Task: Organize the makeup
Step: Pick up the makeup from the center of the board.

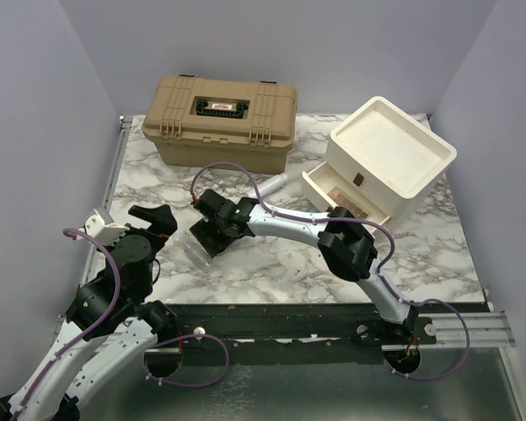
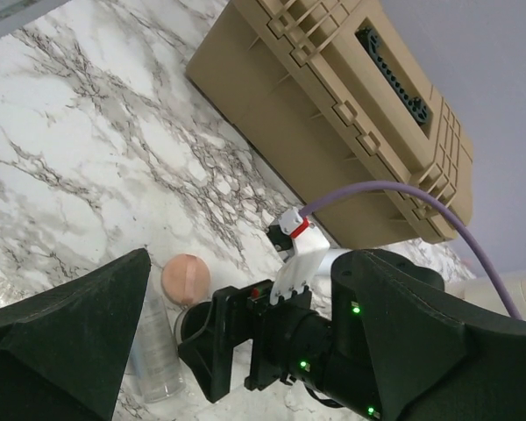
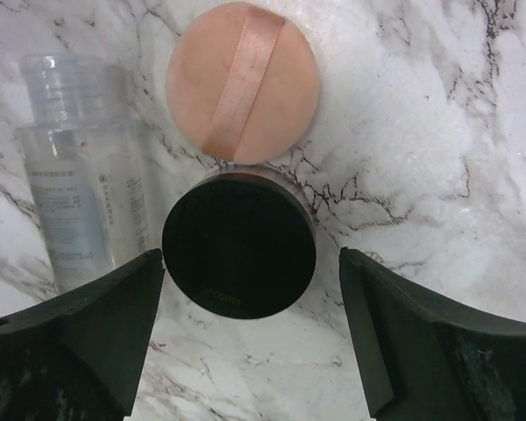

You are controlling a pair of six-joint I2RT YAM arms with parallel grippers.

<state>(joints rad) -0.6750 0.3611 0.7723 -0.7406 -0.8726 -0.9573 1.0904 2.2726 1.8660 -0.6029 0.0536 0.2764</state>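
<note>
Marbled bench [image 1: 280, 263], two arms bolted at its near edge: at the near left, the left pincer [image 1: 158, 219] hangs released, jaws wide. Near the middle the right pincer [image 3: 250, 263], also released, straddles a round black compact [image 3: 238, 243] without touching it; a peach puff [image 3: 242, 83] touches the compact's edge and a clear bottle [image 3: 79, 202] lies just beside both. Farther back a pale tube [image 1: 276, 183] lies by the open bottom drawer of a white box [image 1: 390, 153], and a tan case [image 1: 219, 118] stands at the back.
</note>
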